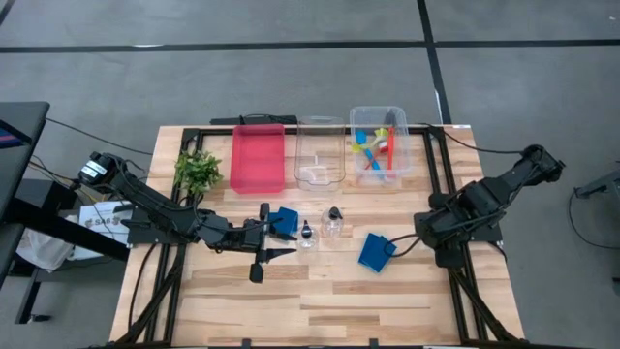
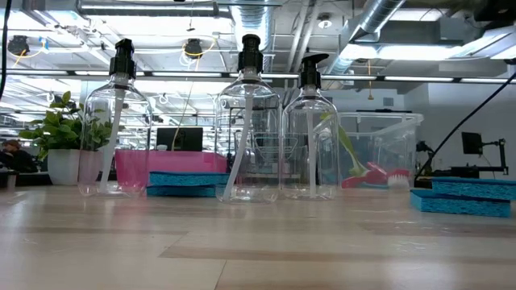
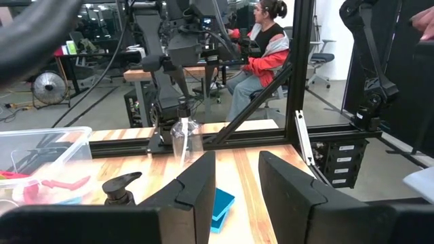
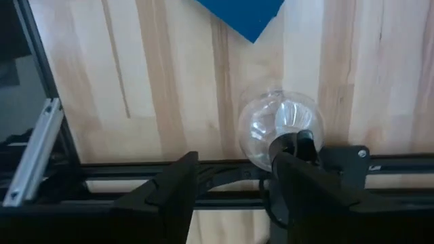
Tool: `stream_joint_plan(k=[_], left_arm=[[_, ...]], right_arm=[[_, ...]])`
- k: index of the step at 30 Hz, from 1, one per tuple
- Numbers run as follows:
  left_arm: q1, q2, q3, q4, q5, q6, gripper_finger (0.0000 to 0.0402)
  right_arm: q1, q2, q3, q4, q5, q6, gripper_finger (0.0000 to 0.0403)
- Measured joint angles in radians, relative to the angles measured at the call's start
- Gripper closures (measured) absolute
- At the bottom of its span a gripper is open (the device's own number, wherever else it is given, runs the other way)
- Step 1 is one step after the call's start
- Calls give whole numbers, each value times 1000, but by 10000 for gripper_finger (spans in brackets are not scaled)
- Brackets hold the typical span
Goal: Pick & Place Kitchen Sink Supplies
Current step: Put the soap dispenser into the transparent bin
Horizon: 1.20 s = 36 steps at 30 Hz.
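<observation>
Just in front of the red tray (image 1: 258, 155), the left gripper (image 3: 237, 161) aims parted, empty fingers at two stacked blue sponges (image 3: 220, 205), while well right of the tray the right gripper (image 4: 237, 164) hangs open over a clear bottle (image 4: 271, 122), probably to grasp it.

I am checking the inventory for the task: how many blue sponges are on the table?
4. Two stacked blue sponges lie near the left gripper, around the table's middle; the other two, also stacked, lie near the right gripper. Others may be hidden.
</observation>
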Motion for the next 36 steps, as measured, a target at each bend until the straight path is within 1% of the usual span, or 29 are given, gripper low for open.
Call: stream_joint_plan(k=[4, 9, 15, 17, 20, 21, 24, 29, 32, 36], left_arm=[[0, 0, 0, 0, 0, 0, 286], [0, 0, 0, 0, 0, 0, 286], [0, 0, 0, 0, 0, 0, 286], [0, 0, 0, 0, 0, 0, 286], [0, 0, 0, 0, 0, 0, 286], [0, 0, 0, 0, 0, 0, 286], [0, 0, 0, 0, 0, 0, 286], [0, 0, 0, 0, 0, 0, 286], [0, 0, 0, 0, 0, 0, 286], [0, 0, 0, 0, 0, 0, 286]], right_arm=[[0, 0, 0, 0, 1, -40, 222], [-12, 0, 0, 0, 4, -47, 243], [-43, 0, 0, 0, 5, -57, 253], [-51, 0, 0, 3, 5, -104, 255], [-58, 0, 0, 12, 9, -236, 260], [-61, 0, 0, 19, 15, -251, 262], [-62, 0, 0, 37, 39, -208, 272], [-65, 7, 0, 2, 103, -120, 286], [-73, 1, -2, 4, 109, -101, 281], [-74, -2, -2, 2, 143, -89, 262]])
